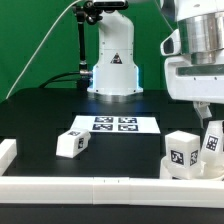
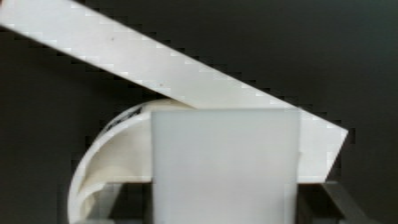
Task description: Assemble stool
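My gripper (image 1: 206, 112) hangs at the exterior view's right, shut on a white tagged stool leg (image 1: 213, 138) that it holds upright over the round seat (image 1: 176, 170). A second leg (image 1: 183, 150) stands on the seat beside it. A third leg (image 1: 72, 142) lies loose on the black table toward the left. In the wrist view the held leg (image 2: 222, 160) fills the space between my dark fingers (image 2: 125, 203), with the gripper (image 2: 222, 208) closed on its sides. The seat's curved rim (image 2: 107, 160) shows behind the leg.
The marker board (image 1: 112, 124) lies flat mid-table before the robot base (image 1: 112, 60). A long white rail (image 1: 90, 186) runs along the front edge and shows as a slanted band in the wrist view (image 2: 160, 65). A short rail (image 1: 7, 151) sits at the left.
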{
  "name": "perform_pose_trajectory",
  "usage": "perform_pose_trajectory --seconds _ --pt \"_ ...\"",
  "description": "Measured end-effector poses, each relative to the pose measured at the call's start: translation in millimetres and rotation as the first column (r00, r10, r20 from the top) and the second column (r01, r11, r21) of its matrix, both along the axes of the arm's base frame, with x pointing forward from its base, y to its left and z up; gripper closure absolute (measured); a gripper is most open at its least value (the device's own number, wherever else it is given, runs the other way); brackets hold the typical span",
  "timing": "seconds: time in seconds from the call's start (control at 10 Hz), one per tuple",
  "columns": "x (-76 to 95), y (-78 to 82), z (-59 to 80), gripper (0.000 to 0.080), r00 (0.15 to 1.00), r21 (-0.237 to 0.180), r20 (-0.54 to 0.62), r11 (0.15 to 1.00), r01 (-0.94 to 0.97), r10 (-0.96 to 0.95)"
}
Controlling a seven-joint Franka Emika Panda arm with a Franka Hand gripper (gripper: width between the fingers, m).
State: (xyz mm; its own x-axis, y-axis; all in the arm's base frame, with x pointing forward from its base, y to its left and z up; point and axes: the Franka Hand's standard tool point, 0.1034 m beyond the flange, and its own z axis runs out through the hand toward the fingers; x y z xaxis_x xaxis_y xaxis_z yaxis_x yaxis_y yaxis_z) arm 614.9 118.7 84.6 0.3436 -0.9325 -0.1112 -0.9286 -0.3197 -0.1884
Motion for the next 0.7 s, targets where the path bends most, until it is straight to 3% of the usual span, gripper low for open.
perform_pose_trajectory --seconds 0.2,0.3,0.4,0.5,0.7 --pt "-0.3 1.0 -0.2 0.0461 1.0 0.007 -0.002 1.0 0.013 -0.013" --pt "-0.5 0.9 1.3 0.0271 0.999 -0.003 0.002 0.999 -0.051 0.051" --pt "-0.3 1.8 8.5 0.0271 0.989 -0.01 0.006 0.989 -0.147 0.147" --pt "1.1 3.0 15.5 0.0166 0.98 -0.016 0.02 0.98 -0.198 0.199" --pt "2.7 1.2 19.7 0.0154 0.932 -0.049 0.052 0.933 -0.357 0.359"
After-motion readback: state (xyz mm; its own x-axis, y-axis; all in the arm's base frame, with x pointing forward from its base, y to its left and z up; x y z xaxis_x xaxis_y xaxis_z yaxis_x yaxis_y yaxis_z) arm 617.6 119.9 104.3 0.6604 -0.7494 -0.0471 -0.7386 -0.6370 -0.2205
